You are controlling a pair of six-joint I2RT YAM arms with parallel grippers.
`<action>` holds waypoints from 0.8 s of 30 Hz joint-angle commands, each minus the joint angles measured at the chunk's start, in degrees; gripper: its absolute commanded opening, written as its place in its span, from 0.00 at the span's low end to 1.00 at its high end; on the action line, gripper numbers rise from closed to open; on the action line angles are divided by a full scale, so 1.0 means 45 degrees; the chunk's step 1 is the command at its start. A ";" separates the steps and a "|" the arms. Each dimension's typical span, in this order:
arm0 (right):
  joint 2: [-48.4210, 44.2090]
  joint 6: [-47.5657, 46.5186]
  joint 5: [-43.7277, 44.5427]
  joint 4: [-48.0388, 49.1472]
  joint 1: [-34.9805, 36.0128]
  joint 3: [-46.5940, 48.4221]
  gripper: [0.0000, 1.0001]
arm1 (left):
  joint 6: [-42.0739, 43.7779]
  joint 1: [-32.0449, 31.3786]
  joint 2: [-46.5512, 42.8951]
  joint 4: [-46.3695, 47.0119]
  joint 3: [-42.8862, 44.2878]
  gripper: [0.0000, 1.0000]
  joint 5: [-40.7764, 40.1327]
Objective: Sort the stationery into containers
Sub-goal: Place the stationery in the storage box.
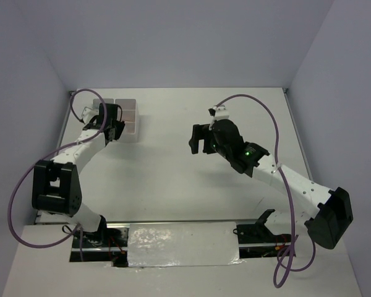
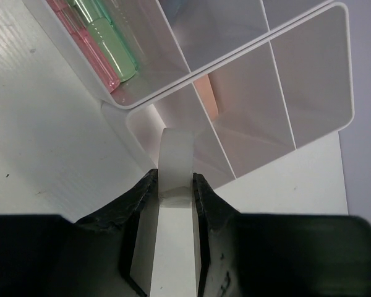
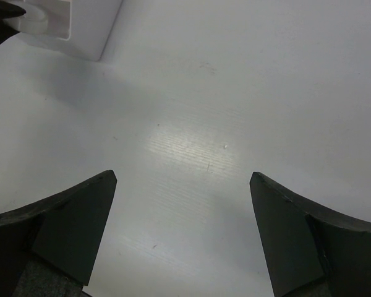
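The left claw (image 2: 175, 193), partly closed, grips a clear tape ring (image 2: 175, 162) on edge between its fingers, just at the near corner of the white divided box (image 2: 348, 74) at the table's (image 1: 173, 179) far left. Pink (image 2: 85, 44) and green (image 2: 113, 46) highlighters lie side by side in one compartment. The right claw (image 3: 182, 179) hangs wide open and empty over the bare tabletop, well apart from the box.
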 commanded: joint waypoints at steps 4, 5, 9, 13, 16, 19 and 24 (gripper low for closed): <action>0.0273 -0.0536 -0.0601 0.0105 0.0007 0.0294 0.96 | -0.0355 0.0058 0.0223 0.1374 -0.0314 0.47 0.0270; 0.0313 -0.0556 -0.0641 0.0144 0.0007 0.0294 0.97 | -0.0374 0.0058 0.0262 0.1433 -0.0335 0.51 0.0270; 0.0430 -0.0673 -0.0661 0.0203 0.0007 0.0255 0.96 | -0.0355 0.0058 0.0380 0.1588 -0.0432 0.57 0.0406; 0.0567 -0.0616 -0.0739 0.0203 0.0007 0.0313 0.96 | -0.0200 0.0058 0.0069 0.1824 -0.0667 0.74 0.0816; 0.0139 -0.0576 -0.0447 0.0340 0.0027 0.0138 0.96 | 0.0423 0.0058 -0.0573 0.1785 -0.0551 0.80 0.0954; -0.1012 -0.0595 0.0216 0.0185 0.0027 -0.0135 0.98 | 0.2489 0.0058 -0.1413 0.1025 0.0305 0.91 0.1070; -0.3645 -0.1219 0.1562 -0.0714 0.0047 -0.0175 1.00 | 0.7061 -0.0837 -0.2935 -0.1376 0.1404 0.98 0.1522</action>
